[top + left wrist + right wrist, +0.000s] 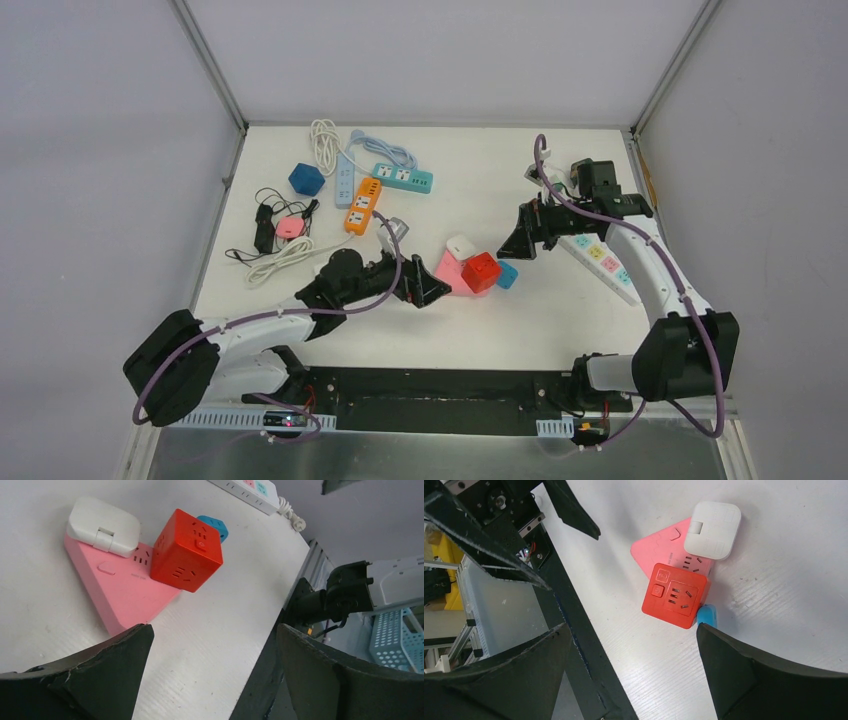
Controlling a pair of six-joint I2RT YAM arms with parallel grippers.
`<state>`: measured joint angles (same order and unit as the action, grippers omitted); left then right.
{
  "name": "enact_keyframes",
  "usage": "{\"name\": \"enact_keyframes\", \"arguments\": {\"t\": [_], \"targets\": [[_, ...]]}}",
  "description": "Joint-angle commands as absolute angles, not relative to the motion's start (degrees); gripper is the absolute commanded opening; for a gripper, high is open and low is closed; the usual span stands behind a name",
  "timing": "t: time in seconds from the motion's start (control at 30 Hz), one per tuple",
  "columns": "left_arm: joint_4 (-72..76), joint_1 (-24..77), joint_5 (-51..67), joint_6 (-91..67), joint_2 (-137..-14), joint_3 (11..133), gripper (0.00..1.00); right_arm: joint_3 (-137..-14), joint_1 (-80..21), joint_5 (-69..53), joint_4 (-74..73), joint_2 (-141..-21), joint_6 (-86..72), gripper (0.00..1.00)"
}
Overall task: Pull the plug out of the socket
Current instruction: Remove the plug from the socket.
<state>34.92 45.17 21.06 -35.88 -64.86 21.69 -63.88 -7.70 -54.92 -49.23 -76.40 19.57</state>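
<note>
Plainly, the task's thing is a white plug: a flat, square block with rounded corners and a hinged tab on one side. It sits in a pink socket, a flat wedge-shaped block lying on the white worktop with a small oval button on its top face. Just beside the plug, with a row of bare socket holes between them, a red cube socket stands on the pink block's edge. A blue cube peeks out behind the red one.

The left gripper has its fingers spread wide and holds nothing. The pink socket lies straight ahead of it, nearer the left-hand finger. Its closest corner lies well below that fingertip. The plug is at the far end of the pink block, well clear of both fingers.

The right gripper is likewise wide apart and empty. In its wrist view the group lies ahead of the gap between the fingers: the red cube nearest, the plug beyond it. The blue cube shows right at the tip of the finger on the right of that view, but lies well below it. A long white power strip lies under the right arm.
</note>
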Motion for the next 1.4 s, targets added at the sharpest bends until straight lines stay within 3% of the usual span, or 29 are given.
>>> {"name": "enact_keyframes", "arguments": {"t": [0.0, 0.53, 0.73, 1.23, 1.37], "targets": [[34.9, 49.7, 15.2, -25.8, -62.2, 23.0, 0.99, -65.6, -7.4, -56.4, -48.8, -73.6, 21.2, 1.0], [35.2, 58.2, 7.5, -21.4, -61.0, 21.6, 0.99, -65.3, -7.4, -56.4, -48.4, -72.2, 21.4, 1.0], [36.1, 58.1, -2.8, -23.8, -57.8, 18.2, 0.99, -65.2, -7.2, -56.2, -48.3, -72.3, 21.7, 1.0], [39.2, 58.2, 9.1, -18.6, -65.6, 22.2, 0.94, -65.1, -6.7, -53.4, -48.6, -73.7, 23.0, 1.0], [39.3, 58.6, 10.0, -17.7, -68.7, 24.1, 0.98, -65.2, -6.5, -53.3, -48.8, -73.7, 23.2, 1.0]]}}
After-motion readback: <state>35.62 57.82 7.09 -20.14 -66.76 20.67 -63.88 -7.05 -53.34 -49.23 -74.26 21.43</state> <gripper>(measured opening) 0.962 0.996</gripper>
